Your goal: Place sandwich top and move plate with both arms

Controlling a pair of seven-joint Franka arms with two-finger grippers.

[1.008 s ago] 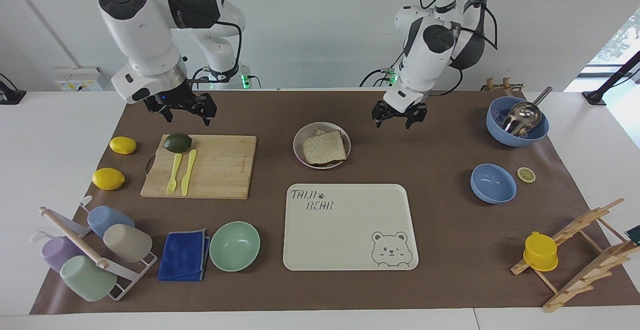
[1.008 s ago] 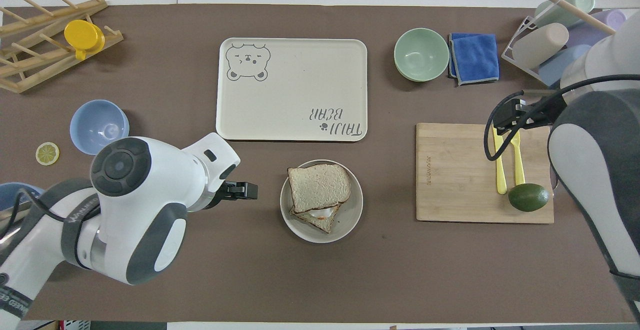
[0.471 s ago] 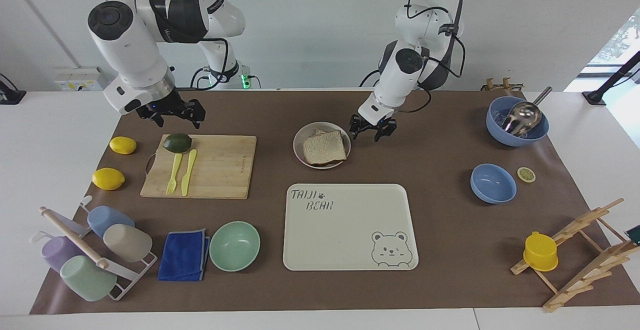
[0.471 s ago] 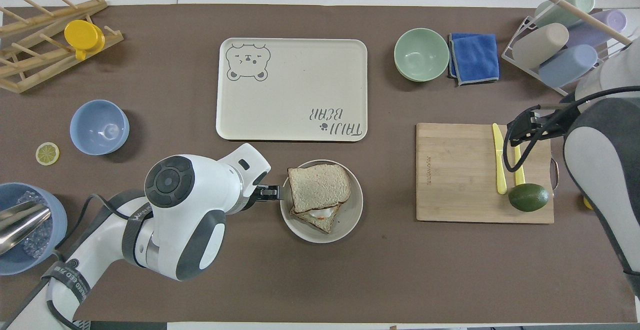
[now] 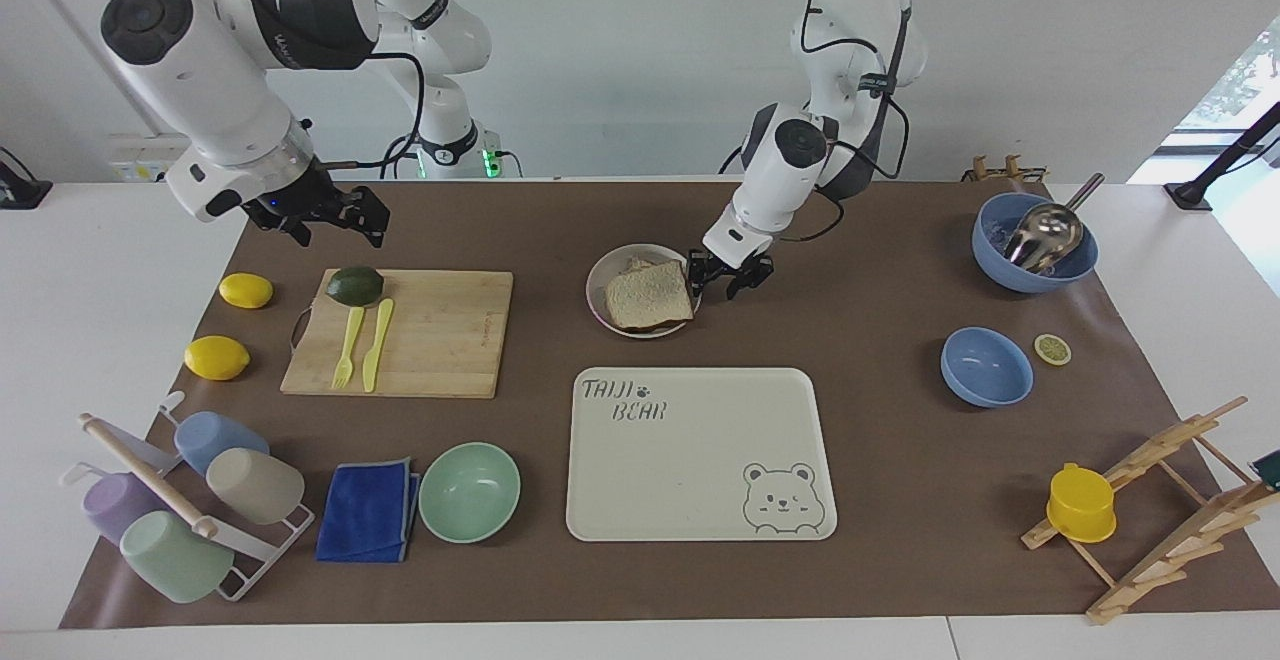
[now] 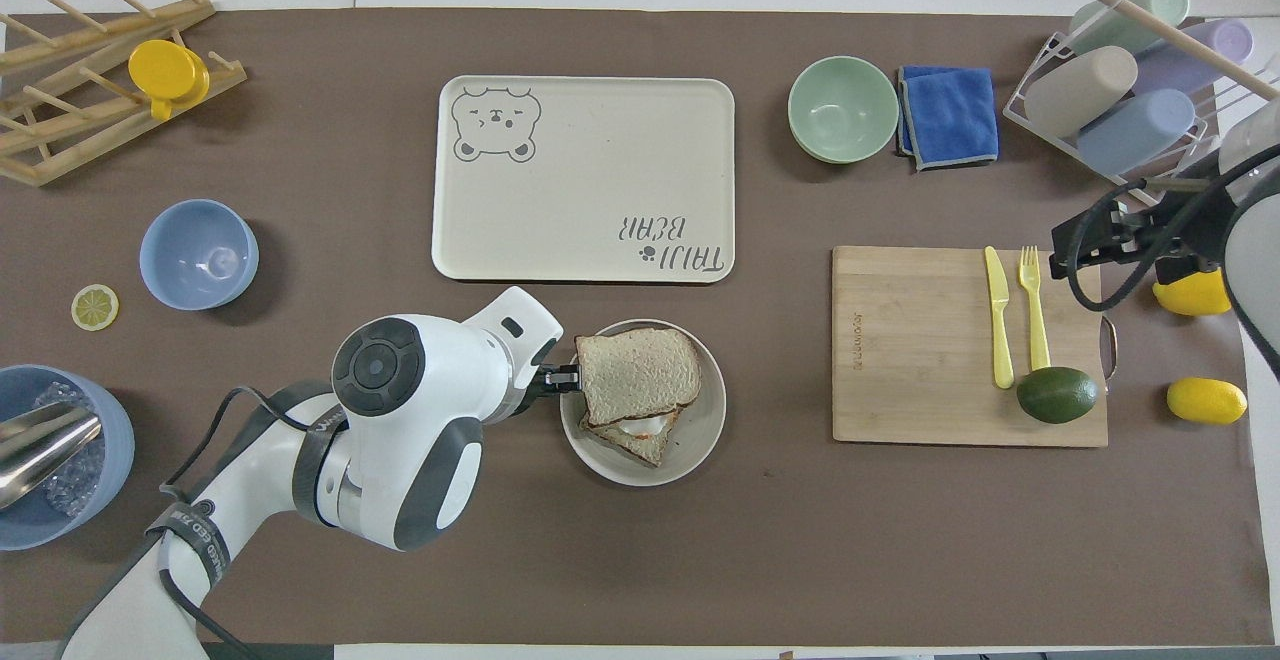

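Observation:
The sandwich top (image 5: 648,295) is a pale brown bread slice lying on a lower toast slice on the plate (image 5: 600,280). In the overhead view the sandwich top (image 6: 638,372) sits askew, so a corner of the lower slice shows on the plate (image 6: 700,430). My left gripper (image 5: 722,278) is low at the plate's rim on the left arm's end, open and holding nothing; it also shows in the overhead view (image 6: 558,378). My right gripper (image 5: 322,222) is open and empty, raised over the mat by the cutting board's handle end (image 6: 1112,240).
The cream bear tray (image 5: 700,500) lies just farther from the robots than the plate. The cutting board (image 5: 440,330) holds an avocado (image 5: 355,285), fork and knife. Two lemons (image 5: 216,357), mint bowl (image 5: 469,491), blue cloth, cup rack, two blue bowls (image 5: 986,367) and a wooden rack stand around.
My left gripper came down and moved in to the plate's rim. My right arm drew back toward its own end of the table, uncovering the fork, knife and lemons in the overhead view.

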